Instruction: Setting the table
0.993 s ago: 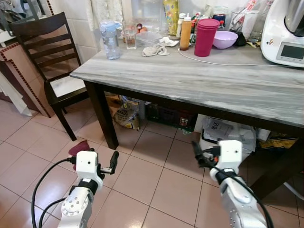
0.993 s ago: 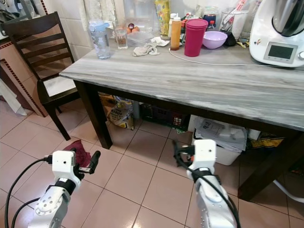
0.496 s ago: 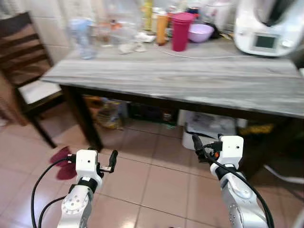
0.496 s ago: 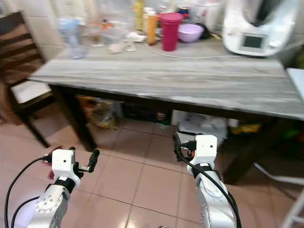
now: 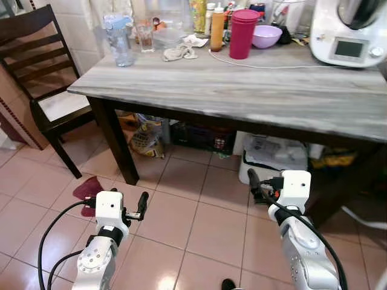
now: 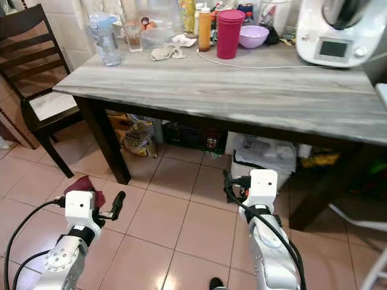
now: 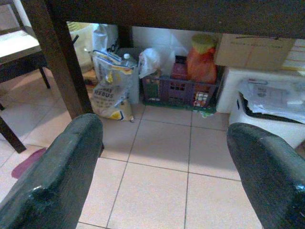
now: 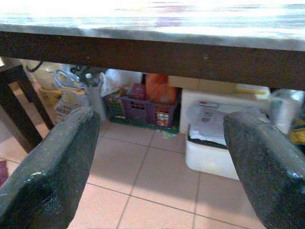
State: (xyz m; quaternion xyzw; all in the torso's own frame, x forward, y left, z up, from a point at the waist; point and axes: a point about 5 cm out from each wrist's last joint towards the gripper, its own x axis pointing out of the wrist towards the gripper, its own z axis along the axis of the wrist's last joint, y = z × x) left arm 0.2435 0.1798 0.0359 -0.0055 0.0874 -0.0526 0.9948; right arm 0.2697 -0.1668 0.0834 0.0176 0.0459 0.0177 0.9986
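So both grippers, left gripper (image 5: 143, 204) and right gripper (image 5: 254, 183), hang low in frame, fingers spread, empty; tableware — magenta cup stack (image 5: 243, 33), purple bowl (image 5: 266, 35) — crowds table (image 5: 254, 96) far edge at top: reaching in risks toppling bottles (image 5: 217, 26)

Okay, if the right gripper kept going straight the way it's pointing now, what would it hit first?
Probably the table's front edge: the right gripper, fingers open, points nearly level at about table-top height. Depth is unclear.
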